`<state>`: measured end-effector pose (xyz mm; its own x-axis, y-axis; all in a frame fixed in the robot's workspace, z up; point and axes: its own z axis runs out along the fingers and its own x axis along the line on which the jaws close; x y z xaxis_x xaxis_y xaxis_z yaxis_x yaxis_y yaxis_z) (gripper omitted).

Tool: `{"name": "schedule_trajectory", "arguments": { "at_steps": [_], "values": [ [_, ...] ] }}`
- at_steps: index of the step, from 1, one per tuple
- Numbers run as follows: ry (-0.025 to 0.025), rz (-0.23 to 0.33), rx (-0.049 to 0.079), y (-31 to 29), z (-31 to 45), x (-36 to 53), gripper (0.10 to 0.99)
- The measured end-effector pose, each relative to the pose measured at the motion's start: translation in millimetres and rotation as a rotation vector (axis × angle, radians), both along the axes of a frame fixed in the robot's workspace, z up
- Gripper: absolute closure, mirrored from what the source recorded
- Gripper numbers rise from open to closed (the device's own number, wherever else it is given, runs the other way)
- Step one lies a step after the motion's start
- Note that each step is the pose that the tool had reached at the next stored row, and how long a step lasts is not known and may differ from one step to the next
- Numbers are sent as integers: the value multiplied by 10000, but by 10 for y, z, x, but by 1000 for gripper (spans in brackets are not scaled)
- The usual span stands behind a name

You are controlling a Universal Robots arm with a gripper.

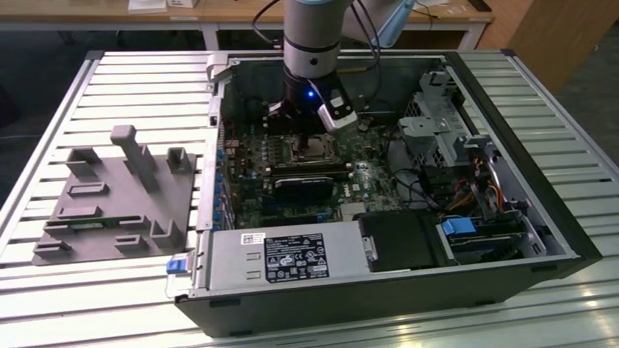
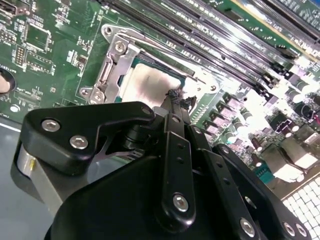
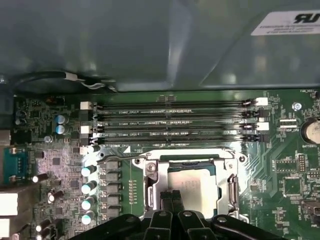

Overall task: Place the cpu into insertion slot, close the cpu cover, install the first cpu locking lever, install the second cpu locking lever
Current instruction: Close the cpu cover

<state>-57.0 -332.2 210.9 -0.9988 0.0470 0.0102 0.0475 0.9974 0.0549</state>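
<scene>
just beside the closed fingers (image 3: 166,199) lies the silver-topped cpu (image 3: 194,181).

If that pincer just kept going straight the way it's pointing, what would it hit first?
Probably the cpu, showing through the cpu cover's window. The pincer points near the chip's edge, so it might catch the cover's frame first; depth is unclear.

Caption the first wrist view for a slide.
Gripper over the seated cpu, cover framing it, memory slots alongside.
</scene>
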Motion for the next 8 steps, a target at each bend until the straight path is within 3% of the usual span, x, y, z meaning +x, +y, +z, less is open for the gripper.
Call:
{"name": "schedule_trajectory", "arguments": {
  "at_steps": [5,8],
  "values": [
    [-1,-339,7,0,-10,-44,980],
    [2,-368,87,1,-16,-69,980]
  ]
}}
